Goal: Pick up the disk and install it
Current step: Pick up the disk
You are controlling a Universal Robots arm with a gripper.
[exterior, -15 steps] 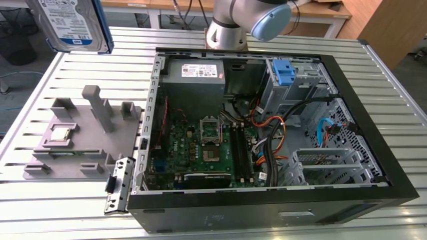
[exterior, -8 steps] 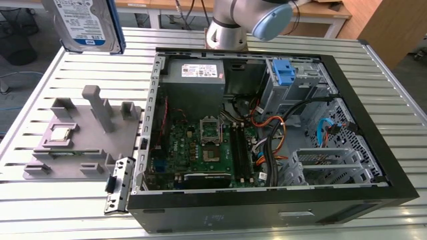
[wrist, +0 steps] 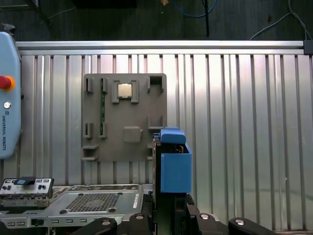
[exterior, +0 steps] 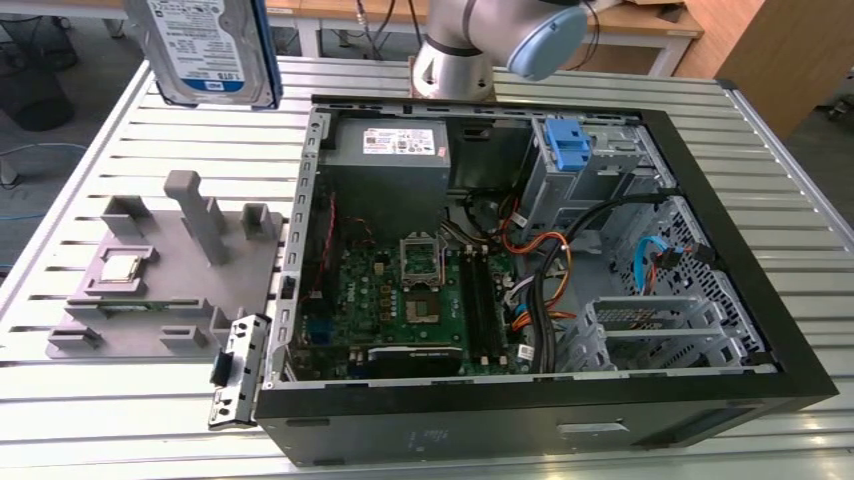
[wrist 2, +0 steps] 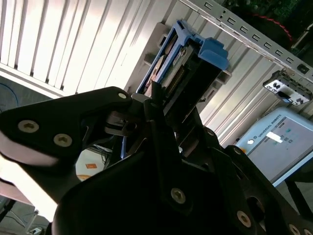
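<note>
Hanging on end high above the worktop (exterior: 107,150), the disk (exterior: 207,50) is clamped tight in the gripper (wrist 2: 159,105), the open computer case (exterior: 534,400) lying below it toward the exterior view's right.

disk (exterior: 214,45) over table (exterior: 761,170) | holder (exterior: 134,335) on table, exterior view's left of case (exterior: 534,412)

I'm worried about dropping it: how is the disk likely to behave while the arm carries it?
The disk looks like a rigid metal slab, so it probably won't flex. Held by the end effector at one end, it may lever and slip. Its blue plastic rails likely bend more easily.
</note>
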